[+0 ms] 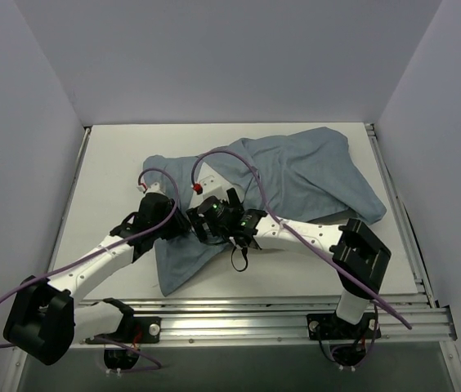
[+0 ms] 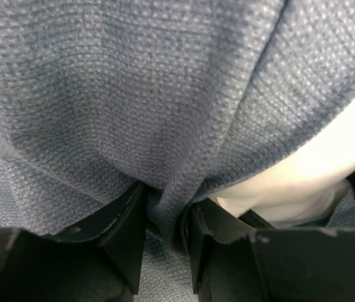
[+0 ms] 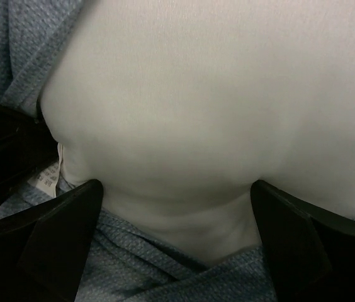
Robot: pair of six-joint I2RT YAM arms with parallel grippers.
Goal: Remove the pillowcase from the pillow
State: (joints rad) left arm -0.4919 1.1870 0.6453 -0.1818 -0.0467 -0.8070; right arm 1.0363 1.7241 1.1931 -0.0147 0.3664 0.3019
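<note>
The blue-grey pillowcase (image 1: 304, 175) lies crumpled from the table's middle to the back right, plain side up. In the top view it hides most of the pillow. My left gripper (image 1: 178, 222) is at its left part, closing on a raised fold of the pillowcase (image 2: 165, 94), with the fold between the jaws (image 2: 165, 202). The white pillow (image 2: 309, 176) shows just to the right of that fold. My right gripper (image 1: 204, 217) faces the left one closely. Its jaws (image 3: 176, 189) stand wide apart with the pillow's plump white end (image 3: 196, 94) bulging between them, and pillowcase cloth (image 3: 165, 270) lies below.
The white table (image 1: 108, 180) is walled on three sides. A metal rail (image 1: 296, 314) runs along the near edge and another (image 1: 398, 212) along the right. A small white label (image 3: 45, 179) sits at the pillow's left edge. Purple cables loop over both arms.
</note>
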